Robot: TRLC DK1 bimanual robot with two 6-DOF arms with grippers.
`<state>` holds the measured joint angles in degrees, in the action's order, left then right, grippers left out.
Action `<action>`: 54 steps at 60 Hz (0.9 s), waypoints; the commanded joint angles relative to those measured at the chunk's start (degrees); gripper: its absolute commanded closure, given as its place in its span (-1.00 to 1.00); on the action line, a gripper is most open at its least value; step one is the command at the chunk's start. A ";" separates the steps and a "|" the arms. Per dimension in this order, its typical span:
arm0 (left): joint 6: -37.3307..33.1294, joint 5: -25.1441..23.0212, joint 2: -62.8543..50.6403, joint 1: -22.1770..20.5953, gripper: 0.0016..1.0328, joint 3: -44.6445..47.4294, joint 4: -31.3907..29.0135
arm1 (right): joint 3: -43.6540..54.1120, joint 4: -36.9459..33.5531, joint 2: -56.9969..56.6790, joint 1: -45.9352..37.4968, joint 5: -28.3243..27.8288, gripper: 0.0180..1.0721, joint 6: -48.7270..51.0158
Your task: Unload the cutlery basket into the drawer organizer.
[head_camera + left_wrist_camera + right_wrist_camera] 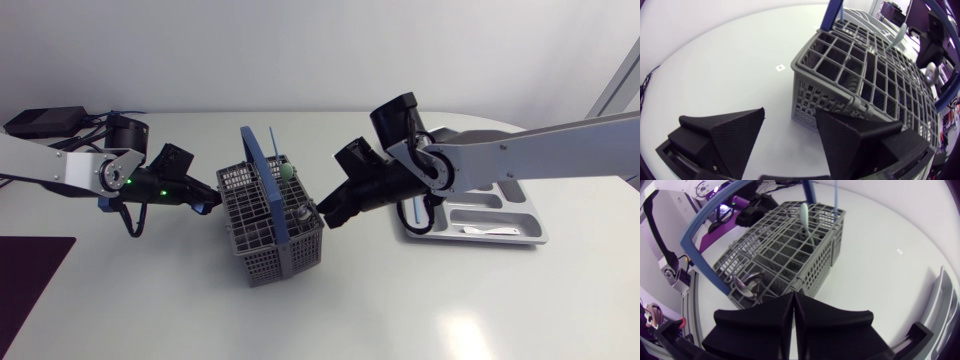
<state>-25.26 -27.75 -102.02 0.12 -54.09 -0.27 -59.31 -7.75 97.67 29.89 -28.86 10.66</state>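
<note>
Listing by size, we entered first the white table [400, 320], which carried all the items below.

Right arm [540, 150]: it came in from the right side and lay across the drawer organizer toward the basket.

Left arm [60, 165]: it came in from the left, low over the table.

Drawer organizer [535, 225]: a grey tray of several compartments that stood well to the right of the basket. It held a white utensil [490, 232] and a blue-handled piece [413, 212].

Cutlery basket [262, 215]: a grey plastic grid that stood upright between the two grippers, with its blue handle [262, 170] raised.

Right gripper [792, 310]: we found its fingers pressed together with nothing between them, at the basket's right wall, just beside the spoon.

Left gripper [790, 117]: its fingers were spread at the basket's left corner and held nothing. We could not tell whether one finger touched the wall.

Metal spoon [747, 282]: it lay bowl up in a compartment nearest the right gripper.

Pale green utensil [805, 217]: it stood tilted in a far compartment.
</note>
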 commanded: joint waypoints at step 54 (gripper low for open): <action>-14.47 -4.51 20.45 3.48 -0.90 11.19 -11.94 | -14.70 2.83 9.82 -6.77 -0.76 -0.55 0.33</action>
<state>-35.46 -30.35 -85.54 2.59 -46.09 -10.17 -70.15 -4.54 103.61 23.53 -29.34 10.68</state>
